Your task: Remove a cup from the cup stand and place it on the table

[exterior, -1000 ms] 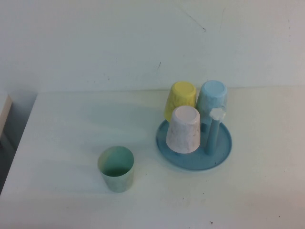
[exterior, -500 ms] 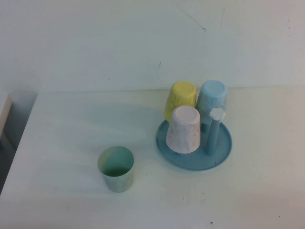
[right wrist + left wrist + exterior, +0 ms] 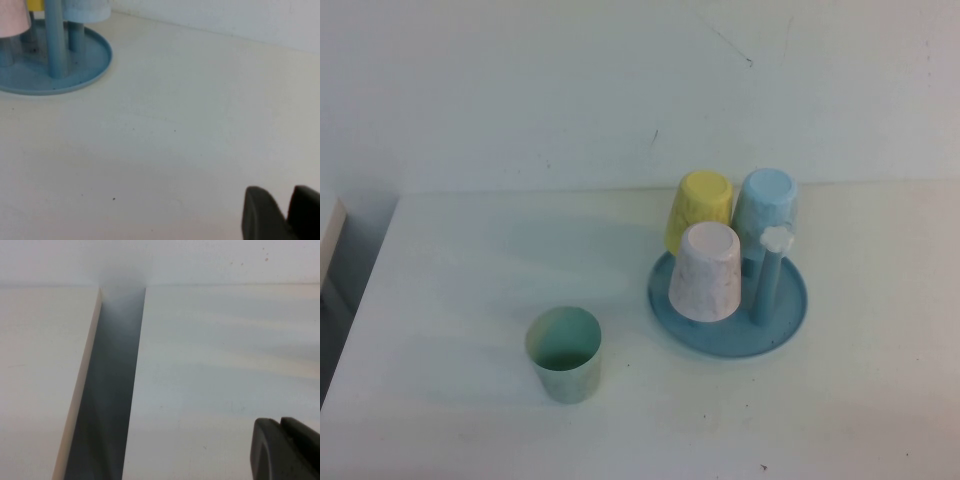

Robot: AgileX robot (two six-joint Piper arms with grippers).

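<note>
On the round blue cup stand (image 3: 728,335), speckled pink tapered cup (image 3: 708,271) sits inverted; left gripper (image 3: 285,450) and right gripper (image 3: 282,215) over white desk (image 3: 470,260), left shut, right part open.

Not much robot on show: the left gripper (image 3: 287,450) appeared in the left wrist view only as a dark charcoal block with rounded corners and a thin seam running down it. The right gripper (image 3: 282,212) showed in its own wrist view as two matte black rounded fingertips (image 3: 260,212), a narrow notch separating them.
</note>
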